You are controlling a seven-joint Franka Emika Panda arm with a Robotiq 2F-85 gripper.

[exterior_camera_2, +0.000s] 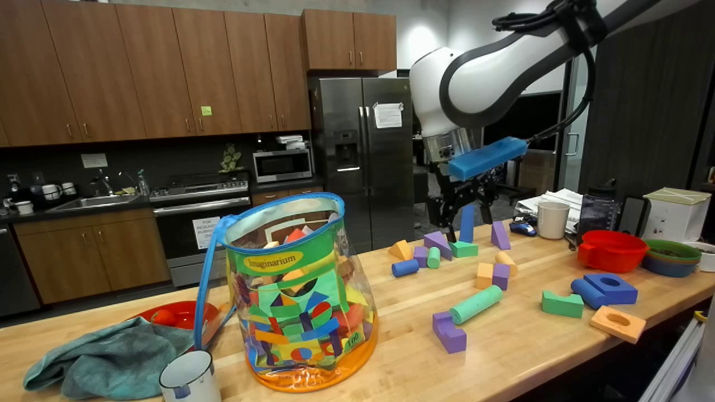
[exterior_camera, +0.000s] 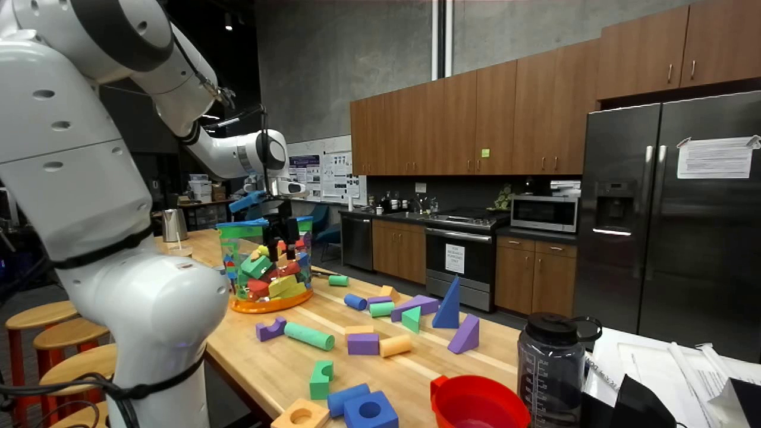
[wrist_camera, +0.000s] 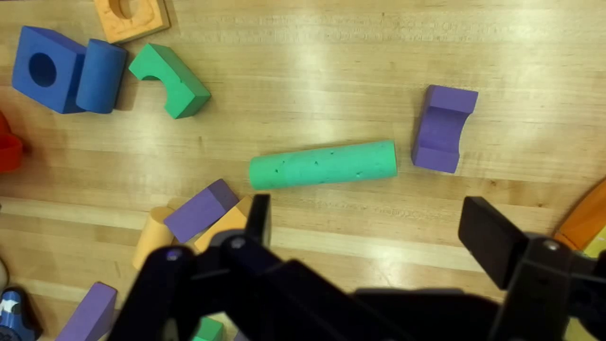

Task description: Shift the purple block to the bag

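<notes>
The fingers (wrist_camera: pixel 492 242) are spread wide apart above the worktop (exterior_camera_2: pixel 405 352), which shows between them in the wrist view. Several purple blocks (exterior_camera: pixel 362 343) lie there; which one is meant cannot be told. A purple arch (wrist_camera: pixel 445 128) is nearest the bag (exterior_camera_2: pixel 273 261), just beside the end of a long green cylinder (wrist_camera: pixel 324 165) but apart from it. A purple brick (wrist_camera: pixel 201 210) lies alongside an orange block (wrist_camera: pixel 227 224), with a pale orange cylinder (wrist_camera: pixel 154 237) near them. A purple wedge (exterior_camera: pixel 465 334) stands near a tall blue wedge (exterior_camera: pixel 449 306), and a longer purple wedge (exterior_camera: pixel 416 305) lies behind a green wedge (exterior_camera: pixel 411 319) in an exterior view. The bag stands clear-sided, with a blue rim and orange base, filled with a heap of coloured blocks (exterior_camera: pixel 279 285). Near the worktop's edge, a green arch (exterior_camera: pixel 321 381), a blue cylinder (wrist_camera: pixel 101 76), a blue block with a hole (wrist_camera: pixel 66 66) and an orange block with a hole (wrist_camera: pixel 135 29) sit close together. A white mug (exterior_camera_2: pixel 204 385) and teal cloth (exterior_camera_2: pixel 111 357) are beside the bag; a red bowl (exterior_camera_2: pixel 611 258) is well apart from it.
</notes>
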